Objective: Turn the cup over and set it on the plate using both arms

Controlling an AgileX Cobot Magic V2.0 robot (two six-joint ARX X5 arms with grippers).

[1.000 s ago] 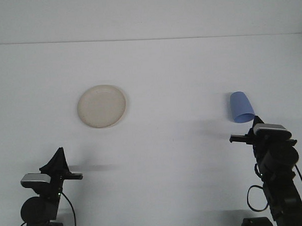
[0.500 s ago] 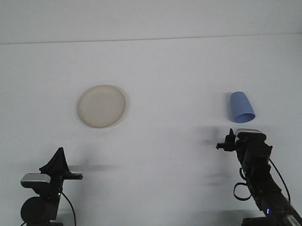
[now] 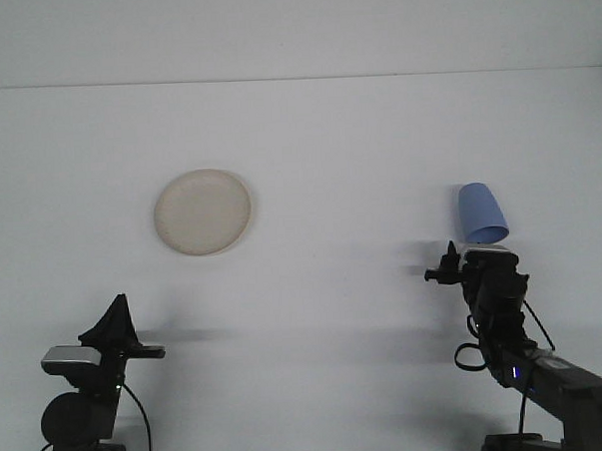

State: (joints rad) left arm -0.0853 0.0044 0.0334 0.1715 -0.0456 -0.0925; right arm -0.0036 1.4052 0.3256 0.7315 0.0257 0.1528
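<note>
Blue cup lies on the worktop just beyond the right end effector, whose opening cannot be told.

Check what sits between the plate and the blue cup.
Nothing: front view shows only bare white table between the plate and the blue cup.
</note>
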